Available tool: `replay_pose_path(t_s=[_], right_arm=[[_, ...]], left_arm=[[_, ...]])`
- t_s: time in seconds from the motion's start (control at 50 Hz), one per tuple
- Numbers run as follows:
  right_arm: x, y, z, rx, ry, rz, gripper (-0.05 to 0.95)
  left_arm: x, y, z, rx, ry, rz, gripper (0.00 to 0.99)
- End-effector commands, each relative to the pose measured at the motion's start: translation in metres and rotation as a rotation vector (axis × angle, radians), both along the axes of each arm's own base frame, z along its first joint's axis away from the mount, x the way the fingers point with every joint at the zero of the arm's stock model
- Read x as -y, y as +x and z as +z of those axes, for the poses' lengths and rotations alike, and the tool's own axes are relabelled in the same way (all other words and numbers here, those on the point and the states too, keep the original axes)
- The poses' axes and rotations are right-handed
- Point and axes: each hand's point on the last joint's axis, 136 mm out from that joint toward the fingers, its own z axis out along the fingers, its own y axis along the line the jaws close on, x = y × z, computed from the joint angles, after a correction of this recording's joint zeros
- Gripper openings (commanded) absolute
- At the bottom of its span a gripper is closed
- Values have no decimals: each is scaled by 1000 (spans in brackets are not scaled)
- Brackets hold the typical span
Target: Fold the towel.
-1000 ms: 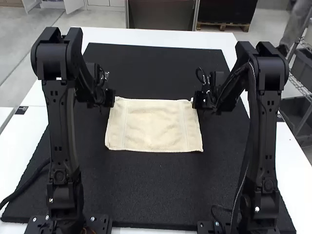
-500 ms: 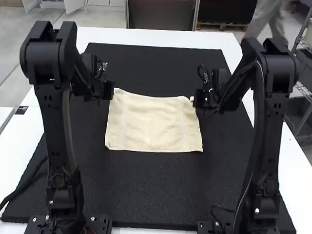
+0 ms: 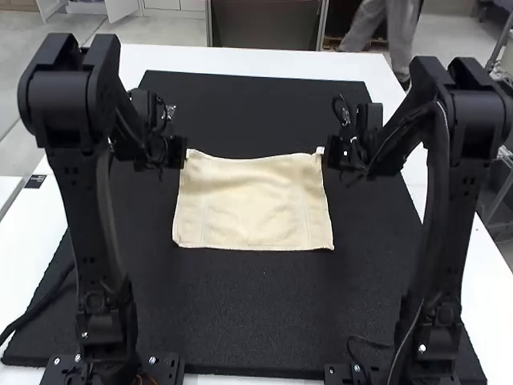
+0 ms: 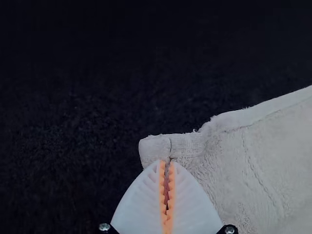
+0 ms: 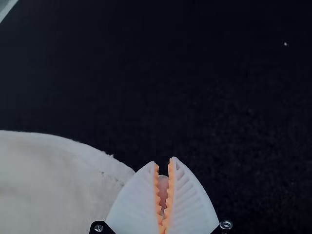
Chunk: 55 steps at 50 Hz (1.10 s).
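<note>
From where I stand, a black cable (image 3: 40, 302) trails over the far left of the white counter (image 3: 20, 228) and onto the black mat (image 3: 240, 321). Beside it the left arm (image 3: 96, 208) rises and bends forward, bringing the left gripper (image 3: 179, 152) to the towel's far left corner. In the left wrist view its white ribbed fingers (image 4: 139, 204) are clenched on that corner, the hemmed fabric pinched at their tips between the orange pads (image 4: 163, 190).

Next comes the cream towel (image 3: 248, 208), in the middle of the mat, between the two arms. It is spread out as a broad rectangle, with a faint band running down near each side. The near edge lies almost straight along the mat; the far edge peaks at both corners and sags between them, so that side looks lifted.

At the far right corner of the towel is the right gripper (image 3: 328, 152). Its fingers (image 5: 131, 204) are nearly together, grasping a small piece of the towel between their orange pads (image 5: 170, 187), with a slight gap at the very tips. Farthest right, the right arm (image 3: 445, 208) stands bent over the mat.
</note>
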Motion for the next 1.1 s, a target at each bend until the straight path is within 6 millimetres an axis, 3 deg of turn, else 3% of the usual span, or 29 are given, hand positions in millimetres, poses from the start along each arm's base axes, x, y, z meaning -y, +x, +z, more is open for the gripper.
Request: replay_pose_path(t_s=[0.0,0.4,0.82,1.08], right_arm=[[-1,-3,22,35,28,10,-20],[-1,-26,40,27,54,26,-20],[26,-41,56,28,68,-19,-20],[28,-53,65,20,75,-15,-20]], left_arm=[[-1,-1,23,51,2,-16,26],[5,-26,35,45,2,-43,26],[7,-41,57,80,8,-43,26],[10,-51,61,61,-1,-53,26]])
